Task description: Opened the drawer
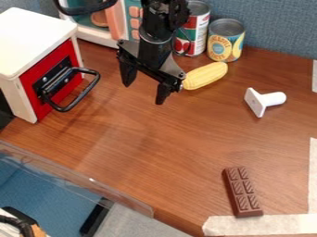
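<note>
Black and hanging over the far left part of the brown wooden table (164,134), gripper (145,91) spread wide between its two fingertips. At left, red-fronted drawer (57,95) with a black bar handle (85,89), set in a white box (34,39) and seemingly shut, its front about level with the walls. Just right of the gripper, yellow corn (207,75); contact impossible to tell. Beyond, two upright cans (226,44) near a toy microwave (134,23). At right, white knob-like piece (265,100) lying sideways. Near right, brown chocolate bar (243,192) just beyond pale tape (266,225).
</note>
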Action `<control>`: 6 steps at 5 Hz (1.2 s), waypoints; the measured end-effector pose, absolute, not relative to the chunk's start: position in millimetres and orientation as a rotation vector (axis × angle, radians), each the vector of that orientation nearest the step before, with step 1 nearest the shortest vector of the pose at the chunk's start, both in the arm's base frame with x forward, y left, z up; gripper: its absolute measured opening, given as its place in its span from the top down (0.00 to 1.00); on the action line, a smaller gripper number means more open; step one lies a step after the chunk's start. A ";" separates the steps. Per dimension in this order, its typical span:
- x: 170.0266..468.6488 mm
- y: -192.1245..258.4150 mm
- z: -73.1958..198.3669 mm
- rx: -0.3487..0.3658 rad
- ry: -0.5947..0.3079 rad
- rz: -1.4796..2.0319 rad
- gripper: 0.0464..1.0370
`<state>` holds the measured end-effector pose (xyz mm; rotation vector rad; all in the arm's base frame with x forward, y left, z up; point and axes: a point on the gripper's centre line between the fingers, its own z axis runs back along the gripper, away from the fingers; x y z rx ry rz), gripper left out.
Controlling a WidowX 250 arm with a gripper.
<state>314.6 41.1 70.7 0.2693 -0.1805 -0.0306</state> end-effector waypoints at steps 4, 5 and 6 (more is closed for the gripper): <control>292.9 67.7 46.1 0.336 -0.119 -0.042 0.04; 291.9 78.4 47.7 0.343 -0.109 -0.051 0.04; 301.0 86.3 54.4 0.373 -0.123 -0.040 0.04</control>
